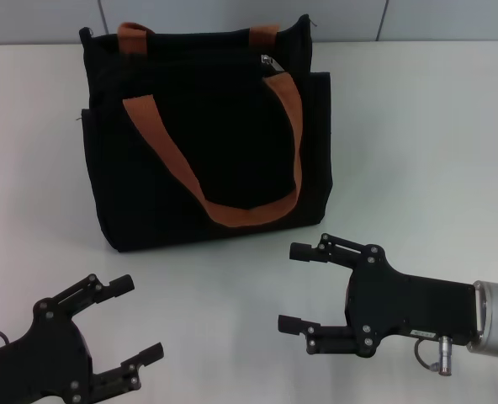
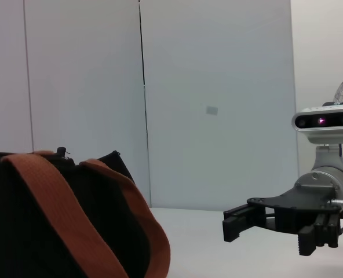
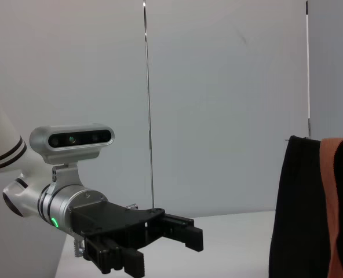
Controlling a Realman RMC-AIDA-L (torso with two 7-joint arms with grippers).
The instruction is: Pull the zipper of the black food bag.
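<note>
**Tools released, clear of the bag**

Right tool (image 1: pixel 298 288) low over the white bench (image 1: pixel 417 151), fingers spread wide, near the black food bag (image 1: pixel 207 143) but apart from its lower right corner. Left tool (image 1: pixel 131 320) at the near left, likewise spread and holding nothing, well apart from the bag. Bag upright at the far middle of the bench, orange-brown handle (image 1: pixel 232 210) draped down its front. Silver zipper (image 1: pixel 268 61) on the top edge, toward the right end, untouched.

Bright, even light; soft shadows.
</note>
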